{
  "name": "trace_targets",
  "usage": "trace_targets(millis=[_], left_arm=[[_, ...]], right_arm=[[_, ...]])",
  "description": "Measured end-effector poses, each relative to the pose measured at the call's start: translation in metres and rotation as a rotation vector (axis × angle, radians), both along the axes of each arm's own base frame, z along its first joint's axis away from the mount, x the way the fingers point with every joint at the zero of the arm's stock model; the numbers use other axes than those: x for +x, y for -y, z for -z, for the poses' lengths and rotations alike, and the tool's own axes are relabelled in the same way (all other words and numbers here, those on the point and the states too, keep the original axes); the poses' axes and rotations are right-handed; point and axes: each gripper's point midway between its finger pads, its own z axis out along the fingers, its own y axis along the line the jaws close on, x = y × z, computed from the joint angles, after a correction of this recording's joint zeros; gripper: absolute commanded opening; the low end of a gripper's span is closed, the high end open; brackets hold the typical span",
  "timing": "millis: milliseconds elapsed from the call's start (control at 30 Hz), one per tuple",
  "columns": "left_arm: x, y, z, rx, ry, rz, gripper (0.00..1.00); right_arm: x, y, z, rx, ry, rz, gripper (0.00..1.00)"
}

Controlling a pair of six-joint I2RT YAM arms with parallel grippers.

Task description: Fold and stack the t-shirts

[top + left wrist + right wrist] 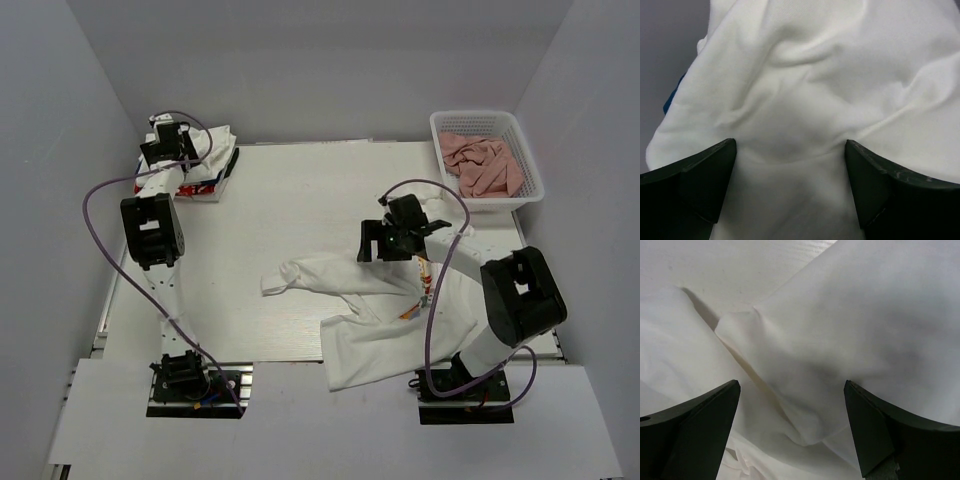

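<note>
A white t-shirt lies crumpled at the near right of the table, a sleeve reaching left and a strip of colourful print showing by the right arm. My right gripper hovers just over its far edge, open and empty; in the right wrist view folds of the shirt lie between the spread fingers. A stack of folded white, red and blue t-shirts sits at the far left corner. My left gripper is over this stack, open, with white cloth filling its view.
A white basket at the far right holds salmon-pink cloths. Purple cables loop over both arms. The wooden table lies between the stack and the crumpled shirt. Grey walls close in both sides.
</note>
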Motion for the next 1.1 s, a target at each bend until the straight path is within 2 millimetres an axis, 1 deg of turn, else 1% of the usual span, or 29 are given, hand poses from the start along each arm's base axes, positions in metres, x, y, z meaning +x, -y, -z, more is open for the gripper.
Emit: trace_targets(millis=[67,133,200,267,367,400,467,533,600,633,700,800,867,900,967,1100], left_arm=[[-0.014,0.005,-0.007,-0.017,-0.006,0.007,0.99],[-0.028,0.015,-0.018,-0.039,-0.010,0.032,0.99],[-0.042,0.027,-0.032,-0.064,-0.005,0.072,0.99],[-0.054,0.039,-0.051,-0.084,0.016,0.111,0.99],[-0.055,0.056,-0.081,-0.108,0.075,0.175,0.99],[-0.054,0.063,-0.089,-0.119,0.091,0.201,0.99],[-0.051,0.079,-0.097,-0.152,0.113,0.267,0.99],[-0.049,0.096,-0.094,-0.184,0.113,0.321,0.99],[-0.048,0.112,-0.082,-0.217,0.093,0.364,0.99],[-0.046,0.121,-0.074,-0.234,0.081,0.383,0.99],[-0.044,0.136,-0.051,-0.270,0.041,0.412,0.99],[-0.044,0.153,-0.016,-0.310,-0.022,0.440,0.99],[-0.047,0.160,-0.003,-0.322,-0.041,0.453,0.99],[-0.049,0.164,-0.001,-0.325,-0.041,0.458,0.99],[-0.052,0.170,-0.004,-0.321,-0.037,0.467,0.99],[-0.057,0.169,-0.017,-0.305,-0.045,0.449,0.99]], right_arm=[[0.002,0.000,-0.010,0.008,0.031,-0.001,0.90],[0.005,0.001,-0.027,0.019,0.081,0.000,0.90],[0.007,0.002,-0.045,0.037,0.140,0.003,0.90],[0.006,0.003,-0.057,0.055,0.184,0.004,0.90],[-0.001,0.006,-0.059,0.063,0.200,0.004,0.90],[-0.003,0.007,-0.058,0.062,0.198,0.004,0.90],[-0.007,0.010,-0.053,0.057,0.188,0.004,0.90],[-0.011,0.012,-0.046,0.050,0.175,0.004,0.90],[-0.013,0.013,-0.043,0.047,0.168,0.004,0.90],[-0.013,0.013,-0.043,0.047,0.168,0.004,0.90],[-0.013,0.013,-0.042,0.048,0.171,0.005,0.90],[-0.012,0.016,-0.040,0.033,0.174,0.018,0.90],[-0.012,0.018,-0.039,0.024,0.175,0.026,0.90],[-0.011,0.020,-0.038,0.020,0.175,0.030,0.90],[-0.011,0.022,-0.037,0.014,0.172,0.037,0.90],[-0.011,0.026,-0.035,-0.001,0.169,0.052,0.90]])
